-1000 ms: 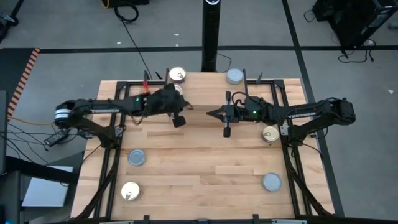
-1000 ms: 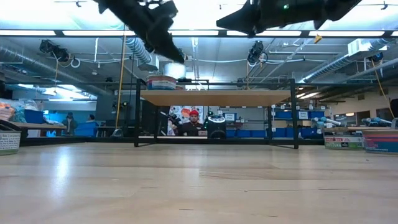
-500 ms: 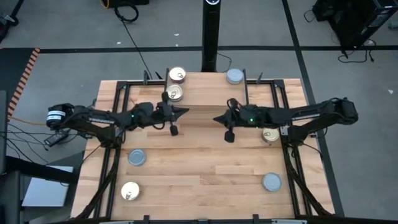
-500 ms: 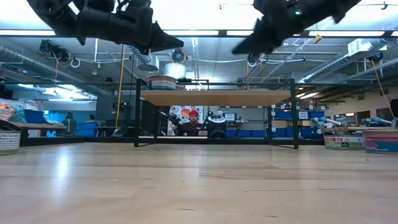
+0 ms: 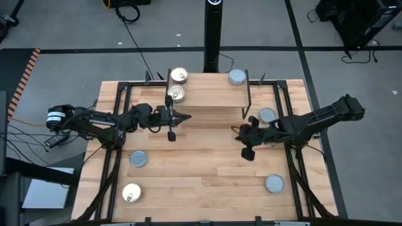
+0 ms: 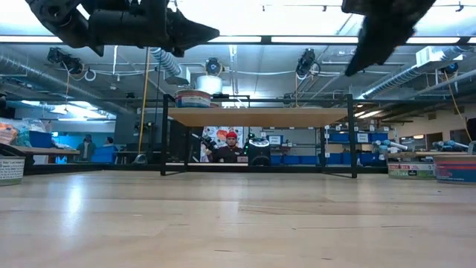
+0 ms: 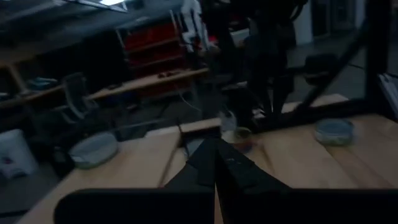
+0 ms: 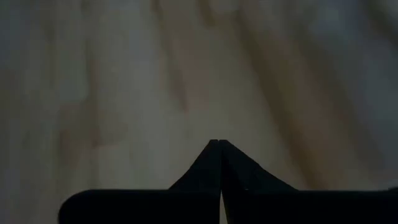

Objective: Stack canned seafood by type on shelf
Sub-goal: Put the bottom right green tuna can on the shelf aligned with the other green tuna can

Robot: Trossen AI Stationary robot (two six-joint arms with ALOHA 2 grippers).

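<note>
The shelf (image 5: 213, 94) stands at the table's far middle, and one gold-lidded tin (image 5: 177, 95) rests on its left end (image 6: 193, 98). Another gold tin (image 5: 179, 76) and a blue-grey tin (image 5: 237, 76) lie by the far edge. More canned seafood lies flat on the table: blue-grey tins (image 5: 267, 115), (image 5: 138, 159), (image 5: 274, 183) and a gold one (image 5: 131, 193). My left gripper (image 5: 189, 117) is shut and empty. It points level toward the right, in front of the shelf's left end. My right gripper (image 5: 239, 129) is shut and empty, slanting down above the bare table (image 8: 219, 142).
A black post (image 5: 213, 37) rises behind the table's far edge. Black frame rails run along the table's left (image 5: 116, 135) and right (image 5: 295, 163) sides. Bare wood (image 5: 201, 169) lies in the near middle. In the low view a person (image 6: 232, 147) shows in the room beyond the shelf.
My left gripper has tipped up from a downward slant to level and moved a little toward the near edge, uncovering the gold tin on the shelf. My right gripper has swung toward the table's right and near edges and tipped from level to slanting down. Both have stayed shut.
</note>
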